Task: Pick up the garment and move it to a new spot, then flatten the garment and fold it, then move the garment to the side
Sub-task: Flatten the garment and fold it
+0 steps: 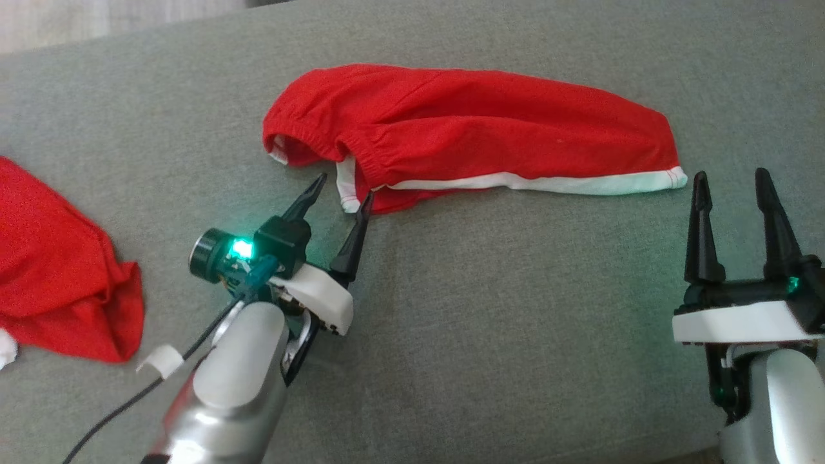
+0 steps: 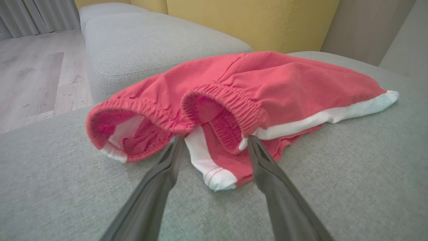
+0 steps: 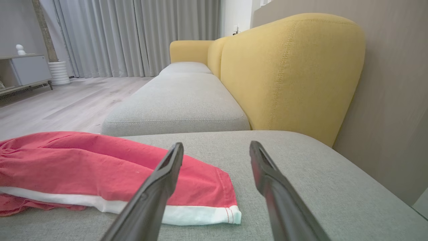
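The garment [image 1: 464,129] is a pair of red shorts with white side stripes, lying crumpled along the grey cushion [image 1: 490,322]. Its elastic waistband [image 2: 230,100] gapes toward my left gripper [image 1: 345,187]. That gripper is open, its fingertips right at the waistband edge, and a white-trimmed corner [image 2: 214,174] lies on the cushion between its fingers, ungripped. In the left wrist view the left gripper [image 2: 214,139] straddles this corner. My right gripper [image 1: 731,174] is open just right of the white leg hem [image 3: 200,214], holding nothing. The right wrist view has the right gripper [image 3: 216,144] beside that hem.
A second red cloth [image 1: 58,270] lies at the cushion's left edge. A yellow backrest [image 3: 287,67] rises beyond the seat, with another grey seat cushion [image 3: 177,107] and wooden floor [image 2: 33,77] further off. Bare cushion stretches between my two arms.
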Tool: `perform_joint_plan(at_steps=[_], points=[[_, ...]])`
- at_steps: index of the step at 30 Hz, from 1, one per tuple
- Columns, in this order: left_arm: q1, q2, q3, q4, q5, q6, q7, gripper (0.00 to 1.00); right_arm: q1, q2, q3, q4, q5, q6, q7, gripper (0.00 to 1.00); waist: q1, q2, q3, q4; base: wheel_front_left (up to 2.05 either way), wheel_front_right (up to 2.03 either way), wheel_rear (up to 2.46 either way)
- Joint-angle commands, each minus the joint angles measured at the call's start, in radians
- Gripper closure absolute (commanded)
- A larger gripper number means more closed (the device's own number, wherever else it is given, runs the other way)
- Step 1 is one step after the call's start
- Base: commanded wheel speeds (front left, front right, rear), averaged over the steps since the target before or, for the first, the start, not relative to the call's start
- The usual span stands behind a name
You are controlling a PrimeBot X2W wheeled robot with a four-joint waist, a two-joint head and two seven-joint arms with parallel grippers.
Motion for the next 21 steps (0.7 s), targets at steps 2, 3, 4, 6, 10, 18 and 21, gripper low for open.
perform_joint_plan(at_steps=[2,3,4,6,10,18,21], points=[[-0.051,0.022,0.017,-0.013,0.005,-0.006,-0.007,0.0,-0.029,-0.005,0.023,-0.036,0.014,-0.001,-0.011,0.0,-0.0001,0.0,0.011,-0.011,0.0,0.0,0.0],[-0.06,0.023,0.01,-0.005,0.007,-0.008,-0.011,0.0,-0.03,-0.005,0.022,-0.035,0.015,-0.001,-0.011,0.0,-0.0001,0.0,0.014,-0.014,0.0,0.0,0.0],[-0.067,0.023,0.003,0.001,0.007,-0.01,-0.014,0.0,-0.032,-0.005,0.021,-0.034,0.016,-0.001,-0.011,0.0,-0.0001,0.0,0.016,-0.016,0.0,0.0,0.0],[-0.077,0.022,-0.014,0.01,0.006,-0.014,-0.02,0.0,-0.036,-0.005,0.02,-0.032,0.02,-0.001,-0.011,0.0,-0.0001,0.0,0.021,-0.022,0.0,0.0,0.0],[-0.089,0.025,-0.036,0.018,0.0,-0.019,-0.033,0.0,-0.041,-0.005,0.02,-0.025,0.027,-0.001,-0.011,0.0,-0.0001,0.0,0.027,-0.033,0.0,0.0,0.0],[-0.105,0.039,-0.069,0.029,-0.013,-0.023,-0.032,0.0,-0.048,-0.005,0.025,-0.018,0.04,-0.001,-0.011,0.0,-0.0001,0.0,0.036,-0.052,0.0,0.0,0.0],[-0.114,0.043,-0.078,0.03,-0.018,-0.024,-0.035,0.0,-0.05,-0.005,0.025,-0.017,0.042,-0.001,-0.011,0.0,-0.0001,0.0,0.039,-0.054,0.0,0.0,0.0]])
